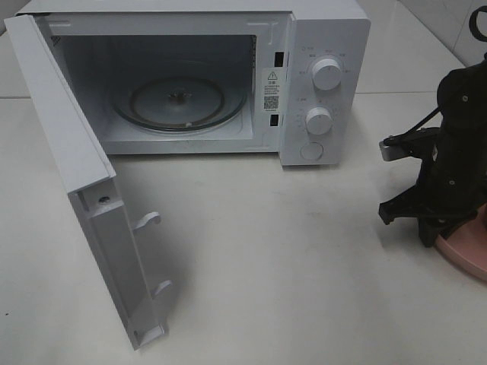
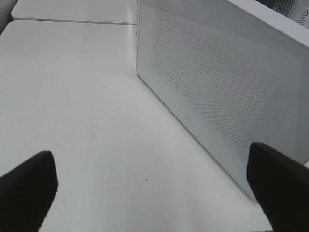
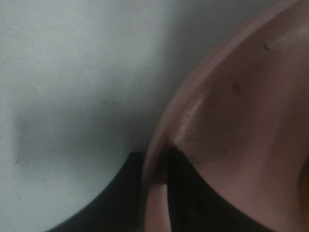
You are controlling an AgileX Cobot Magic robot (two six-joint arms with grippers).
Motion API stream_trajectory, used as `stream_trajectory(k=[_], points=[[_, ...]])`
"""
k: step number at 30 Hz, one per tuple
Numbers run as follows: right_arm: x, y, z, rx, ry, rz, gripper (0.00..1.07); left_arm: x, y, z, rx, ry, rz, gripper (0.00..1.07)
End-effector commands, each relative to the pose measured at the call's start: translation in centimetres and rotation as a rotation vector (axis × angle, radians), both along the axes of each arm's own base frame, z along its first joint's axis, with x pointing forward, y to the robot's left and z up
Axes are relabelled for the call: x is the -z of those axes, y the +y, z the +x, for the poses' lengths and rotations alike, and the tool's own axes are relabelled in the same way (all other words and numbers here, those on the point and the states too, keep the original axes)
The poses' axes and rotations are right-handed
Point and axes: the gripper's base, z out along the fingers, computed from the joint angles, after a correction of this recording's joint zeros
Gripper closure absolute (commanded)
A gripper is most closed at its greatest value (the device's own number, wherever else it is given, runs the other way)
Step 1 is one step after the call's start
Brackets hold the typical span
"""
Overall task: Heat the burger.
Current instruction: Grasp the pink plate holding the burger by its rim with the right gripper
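An edge of the burger shows on the plate at the right edge of the right wrist view. A pink plate (image 1: pixel 468 257) lies at the table's right edge, partly under my right arm. My right gripper (image 1: pixel 435 233) is down at the plate's near-left rim. In the right wrist view the plate rim (image 3: pixel 166 121) runs between the two black fingers (image 3: pixel 118 193), one outside and one inside the plate, both pressed against it. The white microwave (image 1: pixel 323 46) stands at the back with its door (image 1: pixel 68 129) swung wide to the left and its glass turntable (image 1: pixel 179 103) bare. My left gripper (image 2: pixel 154 193) is open beside the door's outer face.
The open door (image 2: pixel 222 82) juts out over the left part of the table, with its latch hooks (image 1: pixel 148 220) pointing right. White tabletop (image 1: pixel 289 251) lies between the microwave and the plate. The left arm is not seen in the high view.
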Motion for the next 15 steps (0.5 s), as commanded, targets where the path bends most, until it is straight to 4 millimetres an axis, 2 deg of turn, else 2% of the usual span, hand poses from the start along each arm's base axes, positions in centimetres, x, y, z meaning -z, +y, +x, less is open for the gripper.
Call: stream_trajectory(k=[1, 7, 12, 15], points=[[0.4, -0.1, -0.1, 0.024, 0.012, -0.011, 1.07, 0.0, -0.1, -0.2, 0.006, -0.022, -0.01, 0.07], [0.1, -0.1, -0.3, 0.043, 0.006, -0.103, 1.07, 0.0, -0.1, -0.2, 0.006, -0.022, -0.01, 0.07], [-0.2, 0.5, -0.4, 0.038, -0.006, -0.156, 1.07, 0.0, -0.1, -0.2, 0.006, -0.022, -0.01, 0.07], [-0.7, 1.3, -0.6, 0.019, -0.036, -0.258, 1.07, 0.0, -0.1, -0.2, 0.006, -0.022, -0.01, 0.07]])
